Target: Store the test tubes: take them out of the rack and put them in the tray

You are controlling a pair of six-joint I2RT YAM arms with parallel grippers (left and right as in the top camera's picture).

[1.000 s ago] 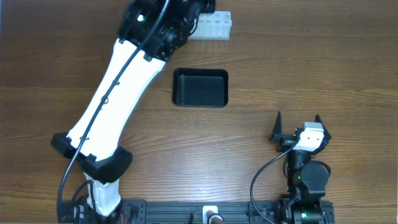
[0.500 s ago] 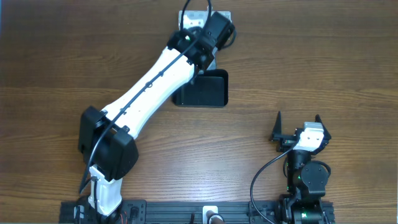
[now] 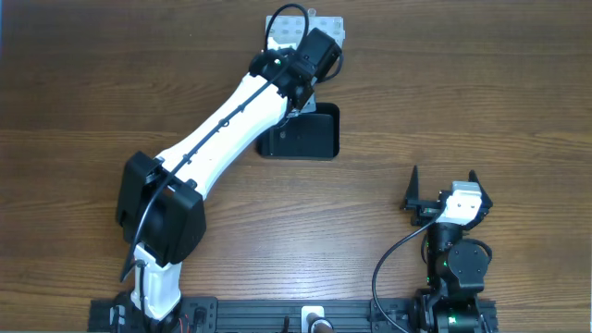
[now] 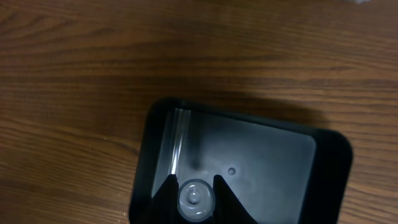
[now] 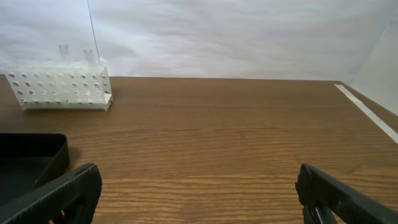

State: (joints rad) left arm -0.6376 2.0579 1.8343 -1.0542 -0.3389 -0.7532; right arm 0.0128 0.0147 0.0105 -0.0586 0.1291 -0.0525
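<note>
A clear test tube (image 4: 196, 199), seen end-on, is held upright between the fingers of the left claw (image 4: 194, 183), low over the black tray (image 4: 329, 168). The tray, rectangular with rounded corners, is set on the wooden table (image 4: 74, 74). What appears to be a second tube (image 4: 178, 140) is laid flat along one of its inner walls. The white perforated rack (image 5: 59, 90) is placed near the tray but apart from it, farther from the arms' bases. Two tubes (image 5: 89, 56) are seen standing upright in it.
</note>
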